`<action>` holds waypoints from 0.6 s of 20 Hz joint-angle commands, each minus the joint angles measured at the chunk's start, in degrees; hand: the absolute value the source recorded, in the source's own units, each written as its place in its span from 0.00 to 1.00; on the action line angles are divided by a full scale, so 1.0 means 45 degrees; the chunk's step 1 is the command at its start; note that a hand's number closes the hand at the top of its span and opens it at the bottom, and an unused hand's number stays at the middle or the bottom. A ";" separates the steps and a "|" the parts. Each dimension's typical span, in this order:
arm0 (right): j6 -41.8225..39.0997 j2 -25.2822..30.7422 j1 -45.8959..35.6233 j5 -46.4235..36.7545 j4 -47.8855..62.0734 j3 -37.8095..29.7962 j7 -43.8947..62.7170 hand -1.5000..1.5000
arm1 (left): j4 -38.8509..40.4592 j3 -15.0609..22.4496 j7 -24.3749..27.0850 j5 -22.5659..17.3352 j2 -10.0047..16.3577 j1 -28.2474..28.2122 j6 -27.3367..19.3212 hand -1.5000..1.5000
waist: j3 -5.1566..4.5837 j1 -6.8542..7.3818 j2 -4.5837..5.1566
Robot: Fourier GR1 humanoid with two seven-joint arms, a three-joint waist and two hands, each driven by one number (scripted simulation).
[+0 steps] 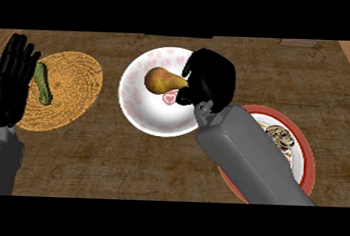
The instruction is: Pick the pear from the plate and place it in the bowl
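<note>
Right hand (208, 79), black, hangs over the right part of the white round bowl with pink hearts (152, 116), its grey forearm (242, 156) running back toward the lower right. It is clamped on the pear. The yellow-brown pear (165, 80) is held over the bowl just left of the hand, narrow end pointing at the hand and meeting its edge; most of the fruit is still uncovered. The pear is lifted.

The red-rimmed plate with patterned inside (309, 161) sits behind the hand toward the wrist, partly under the forearm. Well away to the hand's left is a round woven orange mat (74, 87) with a thin green vegetable (43, 83) on it. Left hand (13, 80) rests spread, fingers up, at the view's left edge, beside the mat. It all sits on a brown wooden counter (133, 162).

Judged step: pear carried over to the bowl, release not begun.

Risks:
- Contact only at the tapered end, so the pear could pivot leftward over the bowl.
- The rounded body could slip if caught off-centre.
- The plate lies under the forearm, so swinging back could knock its rim or miss the opening.
</note>
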State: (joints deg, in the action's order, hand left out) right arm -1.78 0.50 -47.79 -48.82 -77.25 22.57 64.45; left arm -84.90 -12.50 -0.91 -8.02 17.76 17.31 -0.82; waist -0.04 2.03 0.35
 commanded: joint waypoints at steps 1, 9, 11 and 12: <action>0.2434 -0.0106 0.0659 0.0484 0.1072 -0.0675 0.1017 0.00 | -0.0291 -0.0052 0.0199 -0.0166 -0.0023 -0.0561 0.0258 0.50 | 0.0011 0.0002 -0.0005; 0.7997 -0.0107 0.0417 0.1753 0.2521 -0.0147 -0.1414 0.00 | 0.0100 0.0305 0.0436 0.0202 -0.0388 -0.0068 -0.0012 0.50 | 0.0018 0.0195 0.0061; 0.8983 -0.0108 0.0681 0.0871 0.2456 -0.0490 -0.2198 0.00 | -0.0113 0.0147 0.0185 0.0144 -0.0304 -0.0286 -0.0102 0.50 | 0.0017 -0.0037 0.0004; 0.9747 -0.0108 0.0634 0.0555 0.2332 0.0151 -0.1508 0.00 | 0.0059 0.0197 0.0537 0.0238 -0.0279 -0.0501 0.0062 0.50 | 0.0008 -0.0020 -0.0018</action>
State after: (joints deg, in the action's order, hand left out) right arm 28.66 0.28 -45.30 -43.80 -67.69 21.05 55.64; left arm -84.94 -11.59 0.39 -7.22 16.49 16.10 -0.92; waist 0.03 2.22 0.43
